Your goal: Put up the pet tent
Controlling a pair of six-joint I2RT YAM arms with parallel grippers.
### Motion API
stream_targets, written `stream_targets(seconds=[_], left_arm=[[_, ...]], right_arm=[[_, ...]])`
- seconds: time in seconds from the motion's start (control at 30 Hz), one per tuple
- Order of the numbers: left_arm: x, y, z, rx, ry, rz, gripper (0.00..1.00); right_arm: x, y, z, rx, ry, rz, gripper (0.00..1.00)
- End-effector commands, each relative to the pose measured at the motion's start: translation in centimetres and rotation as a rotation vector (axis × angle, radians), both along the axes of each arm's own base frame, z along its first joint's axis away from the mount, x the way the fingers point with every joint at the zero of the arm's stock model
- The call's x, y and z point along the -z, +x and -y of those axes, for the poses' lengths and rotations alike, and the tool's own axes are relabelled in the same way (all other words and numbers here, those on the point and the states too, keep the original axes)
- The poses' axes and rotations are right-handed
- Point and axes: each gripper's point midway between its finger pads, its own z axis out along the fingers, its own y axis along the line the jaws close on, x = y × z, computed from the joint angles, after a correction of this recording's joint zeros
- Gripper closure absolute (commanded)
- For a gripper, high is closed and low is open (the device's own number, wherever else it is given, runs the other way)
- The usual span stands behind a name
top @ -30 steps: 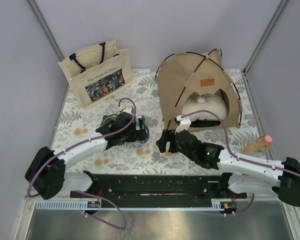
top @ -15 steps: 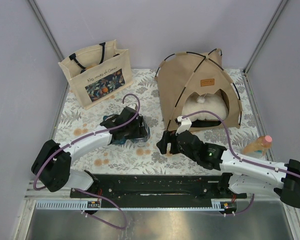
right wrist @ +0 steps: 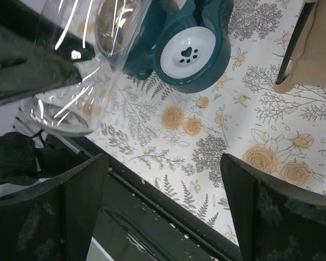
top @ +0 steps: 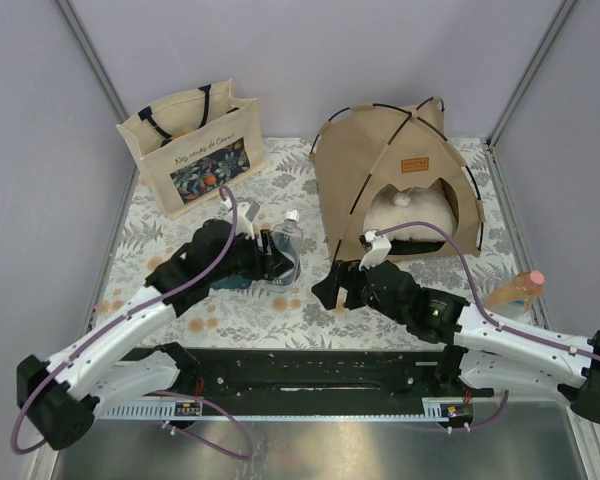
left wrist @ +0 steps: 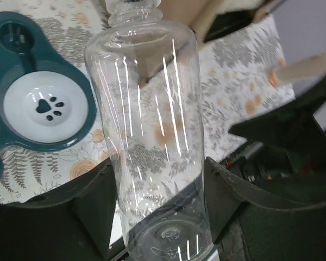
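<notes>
Your left gripper [left wrist: 160, 193] pinches the bottle [left wrist: 152, 109] beside the teal bowl [left wrist: 46, 106], likely to dock it, while your right gripper [right wrist: 163, 206] hangs spread and empty, lower-left of the standing tent [top: 380, 160].

Tan tent [top: 365, 165], black poles; teal bowl [left wrist: 27, 68], white paw-print insert; floral grey-orange tablecloth [top: 280, 180]; clear bottle [left wrist: 152, 109].

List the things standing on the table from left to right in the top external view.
tote bag → teal bowl → pet tent → peach-coloured bottle
</notes>
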Motion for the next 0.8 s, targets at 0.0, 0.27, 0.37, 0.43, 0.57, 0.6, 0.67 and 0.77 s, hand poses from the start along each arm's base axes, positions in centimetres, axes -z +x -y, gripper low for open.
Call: stream_targets(seconds=[0.0,0.27,0.37,0.43,0.57,0.6,0.67,0.77], left_arm=[[-1.9,-3.6,0.4,0.208,-0.061,0.088,0.46],[-4.4,-8.3,-0.4,0.374,-0.153,0.185,0.45],[-5.4,-8.8,-0.5,0.385,-0.177,0.219,0.44],[-6.2,-9.2,-0.5,0.405,-0.195,0.240,0.44],[-6.9,-10.1,-0.6,0.447,-0.206,0.261,0.44],[-7.0,-10.3,-0.6,0.457,-0.210,0.265,0.44],[-7.3,-10.5,-0.7,0.461,-0.214,0.275,0.44],[-7.7,-10.8,-0.7,0.473,-0.223,0.287,0.44]], right_arm=[[-6.1,0.3,-0.1,0.064,0.232,0.020,0.07],[-13.7,-0.1,2.2,0.095,0.446,0.142,0.04],[-14.2,0.2,1.7,0.100,0.423,0.117,0.06],[-14.5,0.5,1.1,0.106,0.416,0.106,0.08],[-15.8,1.4,0.0,0.113,0.431,0.113,0.10],[-16.2,1.6,-0.2,0.119,0.433,0.114,0.11],[-16.5,2.0,-0.6,0.124,0.435,0.102,0.12],[-16.5,2.4,-1.4,0.119,0.432,0.079,0.13]])
